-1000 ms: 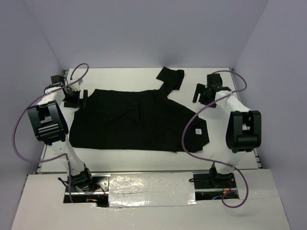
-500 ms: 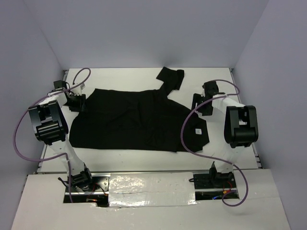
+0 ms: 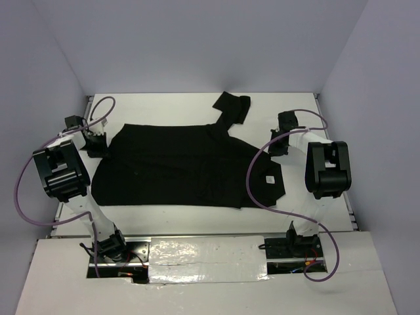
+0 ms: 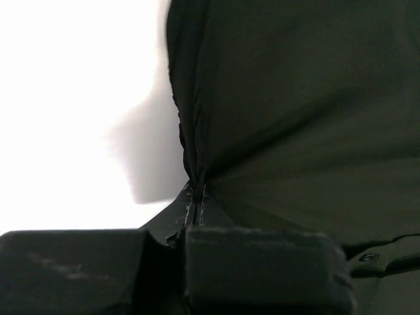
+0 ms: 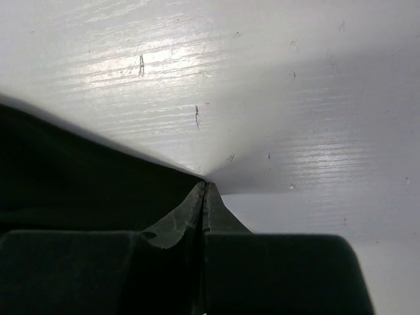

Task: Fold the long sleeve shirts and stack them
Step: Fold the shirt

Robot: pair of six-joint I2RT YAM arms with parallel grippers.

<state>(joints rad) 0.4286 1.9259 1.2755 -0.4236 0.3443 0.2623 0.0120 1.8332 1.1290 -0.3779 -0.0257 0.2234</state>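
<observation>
White table (image 3: 170, 105), black shirt (image 3: 184, 167), purple cable (image 3: 252, 176) across

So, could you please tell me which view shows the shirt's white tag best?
The top external view: the tag shows as a small white square on the shirt, near its right end. Neither wrist view shows it; each frames only a pinched edge of black fabric.

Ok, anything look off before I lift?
Nothing damaged. The black shirt lies crooked, one sleeve bunched at the far edge. The right arm's purple cable loops over its right end near the white tag and might snag. The left gripper and right gripper are shut on its side edges.
</observation>
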